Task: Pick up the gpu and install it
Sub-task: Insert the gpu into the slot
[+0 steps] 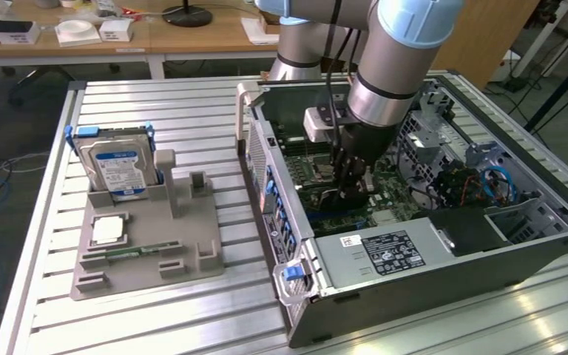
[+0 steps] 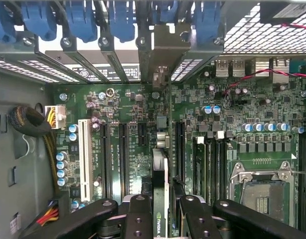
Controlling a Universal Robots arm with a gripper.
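My gripper (image 1: 349,185) reaches down inside the open computer case (image 1: 264,159), just above the motherboard (image 1: 313,174). In the wrist view the gripper (image 2: 160,211) is shut on the gpu (image 2: 160,174), which I see edge-on as a thin green-black card between the black fingers (image 2: 138,216). Its silver metal bracket (image 2: 163,50) stands against the case's rear slot openings. The card hangs over the motherboard (image 2: 242,124), in line with the black expansion slots (image 2: 124,159). I cannot tell whether its lower edge touches a slot.
A grey fixture (image 1: 146,251) on the slatted table at the exterior view's left holds an upright hard drive (image 1: 116,166), a CPU (image 1: 106,229) and a memory stick (image 1: 131,253). Blue slot latches (image 2: 80,20), a cable bundle (image 2: 31,122) and the CPU socket (image 2: 262,189) surround the card.
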